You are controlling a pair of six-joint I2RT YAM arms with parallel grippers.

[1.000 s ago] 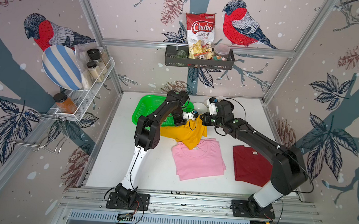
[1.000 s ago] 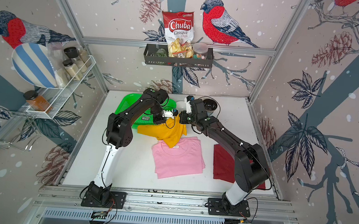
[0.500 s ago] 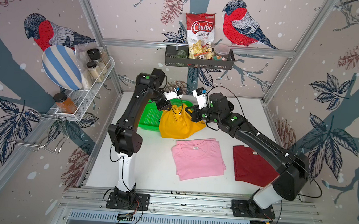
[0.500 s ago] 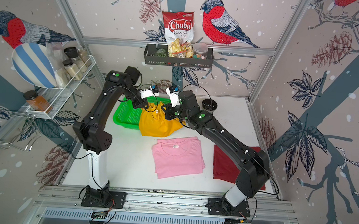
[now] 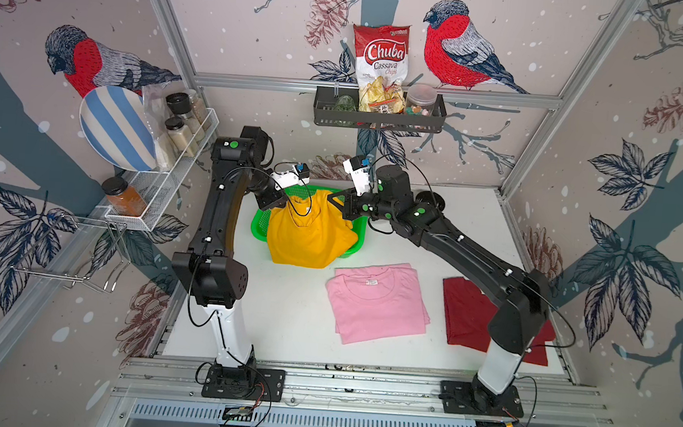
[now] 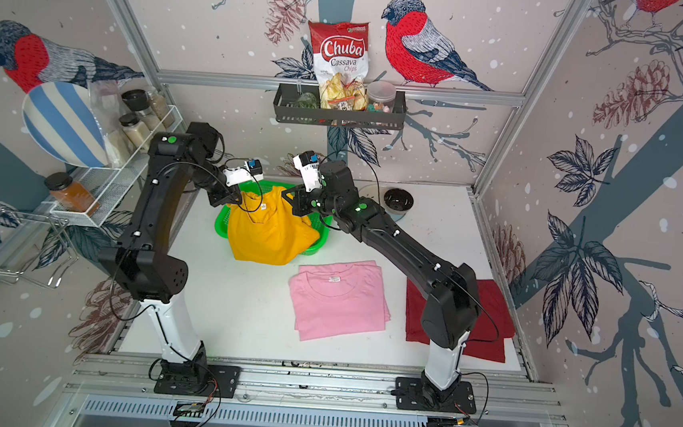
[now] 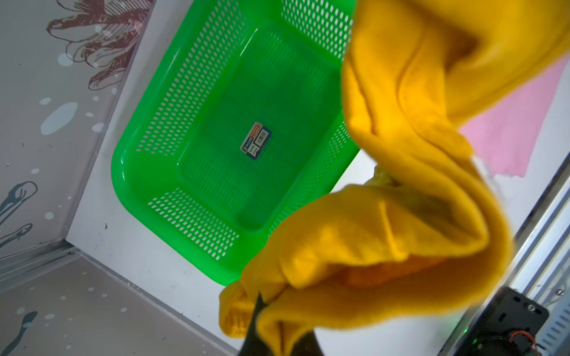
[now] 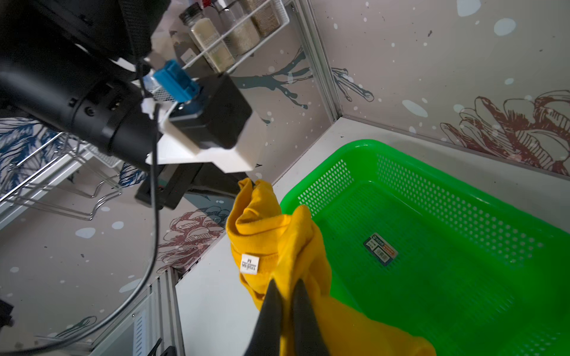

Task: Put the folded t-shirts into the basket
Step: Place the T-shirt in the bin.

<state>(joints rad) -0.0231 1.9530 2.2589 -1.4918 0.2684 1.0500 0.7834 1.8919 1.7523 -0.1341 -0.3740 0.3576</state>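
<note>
A mustard yellow t-shirt (image 5: pixel 309 237) (image 6: pixel 267 229) hangs lifted over the green basket (image 5: pixel 258 227) (image 6: pixel 220 224), sagging between both grippers. My left gripper (image 5: pixel 286 206) (image 7: pixel 271 314) is shut on one top corner, and my right gripper (image 5: pixel 338 206) (image 8: pixel 287 286) is shut on the other corner near the neck label. The basket (image 7: pixel 172 129) (image 8: pixel 462 215) holds nothing but a sticker on its floor. On the table in front lie the folded pink t-shirt (image 5: pixel 376 305) (image 6: pixel 339 300) and the dark red t-shirt (image 5: pixel 465 312) (image 6: pixel 415 308), the latter partly hidden by my right arm.
A white mesh rack (image 5: pixel 167 180) with jars and a striped plate hangs on the left wall. On the back wall a black rack (image 5: pixel 379 115) carries a chips bag. A small dark bowl (image 6: pixel 398 200) sits at the back right of the table (image 5: pixel 281 322).
Both grippers have raised the yellow shirt off the table and carried it back and left, so it now hangs over the basket. The pink and red shirts have not moved.
</note>
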